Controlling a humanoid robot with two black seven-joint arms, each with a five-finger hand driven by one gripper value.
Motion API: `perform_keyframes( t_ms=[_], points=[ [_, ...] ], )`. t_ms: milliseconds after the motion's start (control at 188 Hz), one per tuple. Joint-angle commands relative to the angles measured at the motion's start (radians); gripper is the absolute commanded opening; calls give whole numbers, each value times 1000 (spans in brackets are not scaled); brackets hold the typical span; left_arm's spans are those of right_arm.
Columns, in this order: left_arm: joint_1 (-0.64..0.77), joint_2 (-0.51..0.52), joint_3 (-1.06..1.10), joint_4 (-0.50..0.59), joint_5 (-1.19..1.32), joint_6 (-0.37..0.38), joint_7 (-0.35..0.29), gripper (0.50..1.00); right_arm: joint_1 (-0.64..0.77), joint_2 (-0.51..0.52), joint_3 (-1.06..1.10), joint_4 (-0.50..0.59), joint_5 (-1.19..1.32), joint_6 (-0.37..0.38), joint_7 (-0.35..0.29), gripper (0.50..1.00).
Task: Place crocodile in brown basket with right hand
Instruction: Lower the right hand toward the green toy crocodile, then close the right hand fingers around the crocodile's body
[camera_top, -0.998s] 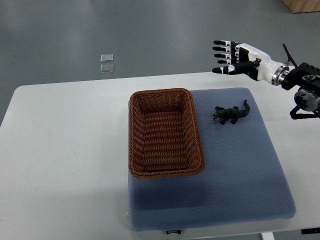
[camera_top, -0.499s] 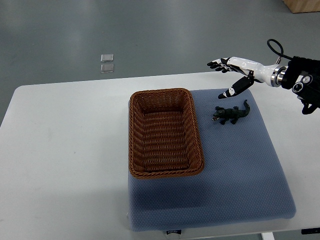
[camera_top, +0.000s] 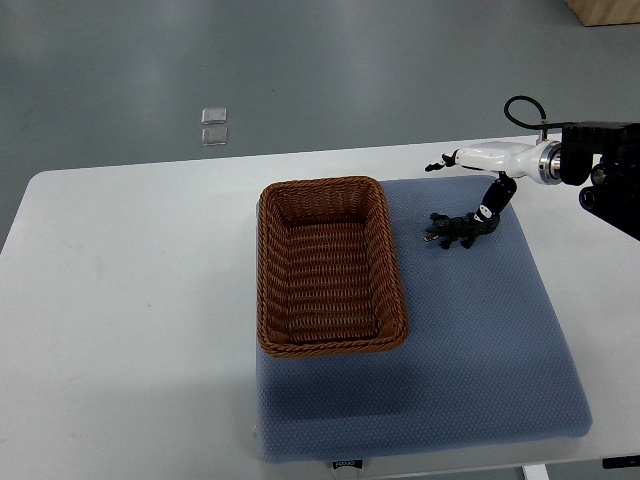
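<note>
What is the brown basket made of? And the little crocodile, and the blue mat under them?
The basket looks like woven wicker or rattan: brown strands cross in rows. The crocodile seems moulded plastic or rubber, dark green with a bumpy back. The blue mat looks like padded fabric or foam, matte with fine dots.

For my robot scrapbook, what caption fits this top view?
Right hand poised above the crocodile, beside the brown basket on a blue mat.
</note>
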Motion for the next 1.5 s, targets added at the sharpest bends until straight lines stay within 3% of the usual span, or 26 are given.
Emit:
perform_keyframes(
  t_ms=[0, 265, 435, 1492],
  points=[
    [0, 0, 0, 0, 0, 0, 0, 1000, -1, 0, -24, -5, -47, -12, 0, 932],
    [0, 0, 0, 0, 0, 0, 0, 1000, -4, 3, -39, -62, -84, -26, -3, 932],
    [0, 0, 0, 0, 0, 0, 0, 1000, -9, 12, -85, -83, -82, -81, -1, 930],
    [0, 0, 0, 0, 0, 0, 0, 1000, -35, 69, -85, -105, -76, -78, -9, 926]
  ],
)
